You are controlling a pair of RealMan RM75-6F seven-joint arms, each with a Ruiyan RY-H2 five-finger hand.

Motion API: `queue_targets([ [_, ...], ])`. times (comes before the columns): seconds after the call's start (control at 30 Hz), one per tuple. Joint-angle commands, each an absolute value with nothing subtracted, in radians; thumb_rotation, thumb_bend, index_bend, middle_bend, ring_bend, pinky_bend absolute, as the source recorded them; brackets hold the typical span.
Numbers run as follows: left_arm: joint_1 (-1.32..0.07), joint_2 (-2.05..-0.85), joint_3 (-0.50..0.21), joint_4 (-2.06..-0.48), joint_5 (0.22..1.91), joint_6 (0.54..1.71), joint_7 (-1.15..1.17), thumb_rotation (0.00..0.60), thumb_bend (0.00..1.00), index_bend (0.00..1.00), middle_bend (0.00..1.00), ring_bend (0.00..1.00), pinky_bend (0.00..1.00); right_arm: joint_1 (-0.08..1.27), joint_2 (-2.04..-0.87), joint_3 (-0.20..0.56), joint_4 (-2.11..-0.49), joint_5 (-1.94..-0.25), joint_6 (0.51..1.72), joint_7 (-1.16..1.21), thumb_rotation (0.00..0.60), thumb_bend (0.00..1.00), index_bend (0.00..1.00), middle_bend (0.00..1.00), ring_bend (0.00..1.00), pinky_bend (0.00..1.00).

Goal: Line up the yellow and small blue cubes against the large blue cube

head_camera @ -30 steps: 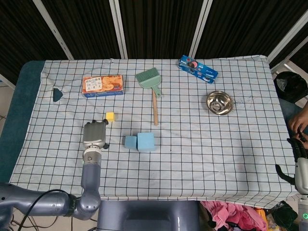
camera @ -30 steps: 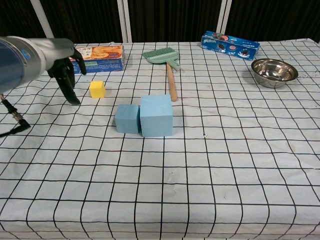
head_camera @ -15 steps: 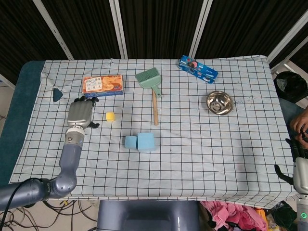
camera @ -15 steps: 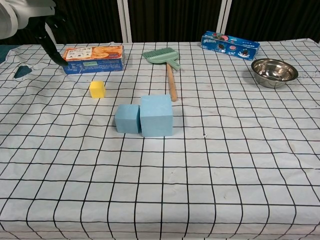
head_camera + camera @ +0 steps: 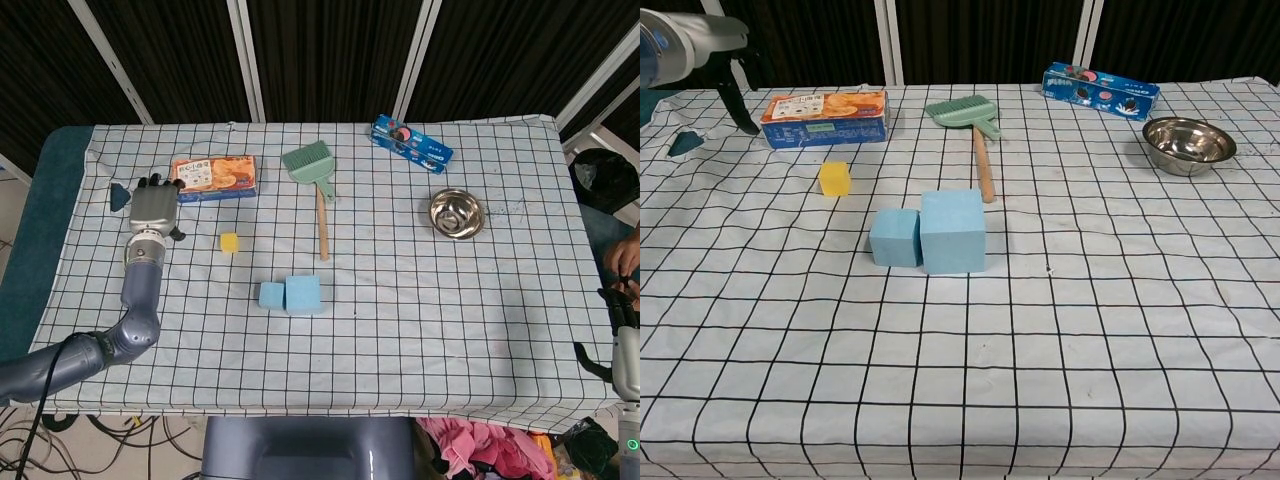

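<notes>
The large blue cube (image 5: 304, 294) (image 5: 953, 231) stands mid-table with the small blue cube (image 5: 271, 295) (image 5: 894, 237) touching its left side. Apart from them, up and to the left, lies the yellow cube (image 5: 229, 242) (image 5: 835, 178). My left hand (image 5: 152, 208) (image 5: 728, 70) hovers well left of the yellow cube, near the left end of the cracker box, fingers apart and holding nothing. At the table's right edge, low in the head view, only part of my right hand (image 5: 622, 325) shows; its grip is unclear.
An orange cracker box (image 5: 212, 177) (image 5: 825, 118) lies behind the yellow cube. Behind the blue cubes is a green brush (image 5: 315, 175) (image 5: 975, 120) with a wooden handle. A blue cookie pack (image 5: 411, 144) (image 5: 1100, 90) and a steel bowl (image 5: 456, 213) (image 5: 1189, 145) sit far right.
My left hand has drawn away from beside the yellow cube, moving left and toward the back, up to the cracker box's left end. The cubes have not moved.
</notes>
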State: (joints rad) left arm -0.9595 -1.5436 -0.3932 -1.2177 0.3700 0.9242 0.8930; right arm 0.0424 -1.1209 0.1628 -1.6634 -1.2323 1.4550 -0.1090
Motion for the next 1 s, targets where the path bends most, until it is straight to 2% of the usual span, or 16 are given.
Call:
queue_targets([
  [0.03, -0.989, -1.593, -0.365, -1.144, 0.375, 0.865, 0.869, 0.600, 0.11, 0.25, 0.30, 0.07, 0.12, 0.044, -1.123, 0.164, -1.660, -1.228, 1.452, -0.111, 0.600, 0.23, 0.12, 0.11, 0.26, 0.17],
  [0.33, -1.009, -1.637, -0.318, -1.096, 0.389, 0.813, 0.851, 0.600, 0.11, 0.28, 0.36, 0.10, 0.12, 0.045, -1.125, 0.165, -1.658, -1.227, 1.451, -0.111, 0.600, 0.23, 0.12, 0.11, 0.26, 0.17],
  [0.57, -1.022, -1.665, -0.296, -1.099, 0.427, 0.841, 0.837, 0.600, 0.11, 0.31, 0.39, 0.12, 0.12, 0.044, -1.124, 0.163, -1.663, -1.233, 1.455, -0.111, 0.600, 0.23, 0.12, 0.11, 0.26, 0.17],
  [0.83, -1.037, -1.718, -0.278, -1.037, 0.437, 0.835, 0.827, 0.600, 0.19, 0.36, 0.40, 0.13, 0.12, 0.043, -1.122, 0.162, -1.664, -1.235, 1.455, -0.107, 0.600, 0.23, 0.12, 0.11, 0.26, 0.17],
  [1.0, -1.044, -1.746, -0.273, -0.999, 0.439, 0.828, 0.822, 0.600, 0.20, 0.38, 0.41, 0.13, 0.12, 0.042, -1.120, 0.163, -1.664, -1.235, 1.458, -0.102, 0.600, 0.23, 0.12, 0.11, 0.26, 0.17],
])
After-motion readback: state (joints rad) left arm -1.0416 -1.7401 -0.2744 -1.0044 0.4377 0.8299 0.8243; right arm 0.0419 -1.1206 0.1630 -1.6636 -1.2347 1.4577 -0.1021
